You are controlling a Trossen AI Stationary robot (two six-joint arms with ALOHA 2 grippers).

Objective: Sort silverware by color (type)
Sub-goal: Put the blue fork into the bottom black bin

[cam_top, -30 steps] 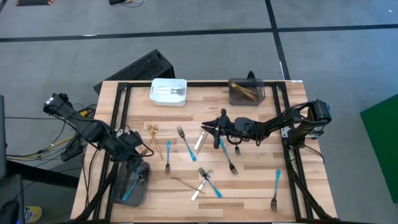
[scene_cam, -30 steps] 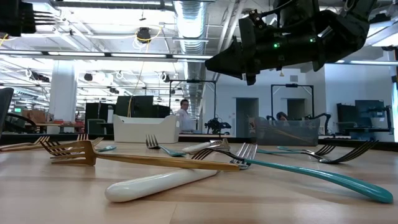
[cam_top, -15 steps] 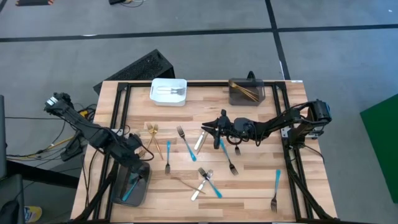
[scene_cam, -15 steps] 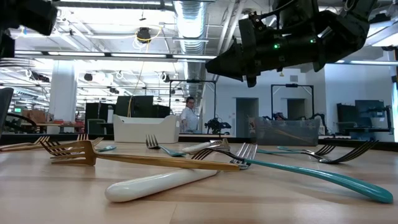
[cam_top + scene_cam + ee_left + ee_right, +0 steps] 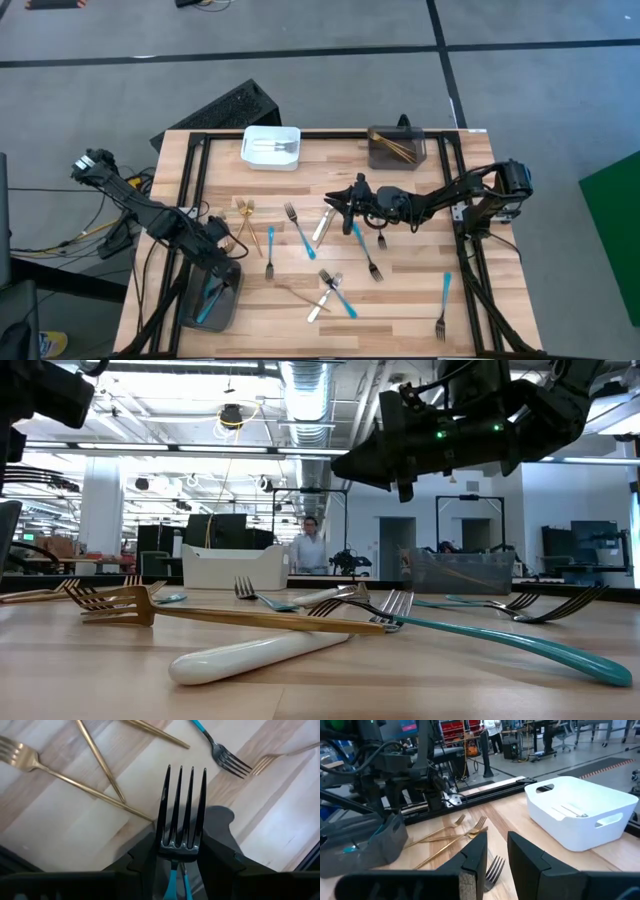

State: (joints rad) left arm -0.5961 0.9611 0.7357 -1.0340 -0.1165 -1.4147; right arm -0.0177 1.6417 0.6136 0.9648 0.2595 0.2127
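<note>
My left gripper (image 5: pixel 216 258) is at the near left, over the far rim of a dark grey bin (image 5: pixel 232 305), shut on a fork with black tines and a blue handle (image 5: pixel 181 810). My right gripper (image 5: pixel 338 206) is open and empty above the middle of the table; its fingers (image 5: pixel 496 854) stand apart over a dark fork. Loose silverware lies flat on the table: gold forks (image 5: pixel 247 222), blue-handled forks (image 5: pixel 299 230) and a white-handled fork (image 5: pixel 322 226). My left gripper pinches the fork between its two fingers just behind the tines, at the neck (image 5: pixel 174 863). The fingers point down across the fork, and the tines stick out level to the side. The fork is lifted clear, above the dark grey bin's rim (image 5: pixel 220 817).
A white bin (image 5: pixel 271 158) with silver pieces stands at the far edge, and a dark bin (image 5: pixel 396 158) with gold pieces to its right. More forks lie near the front (image 5: pixel 335 292) and front right (image 5: pixel 443 300). Black frame rails run along both table sides.
My left gripper has gone a little toward the table's near edge with the fork, farther over the dark grey bin. The fork stays in its hold.
</note>
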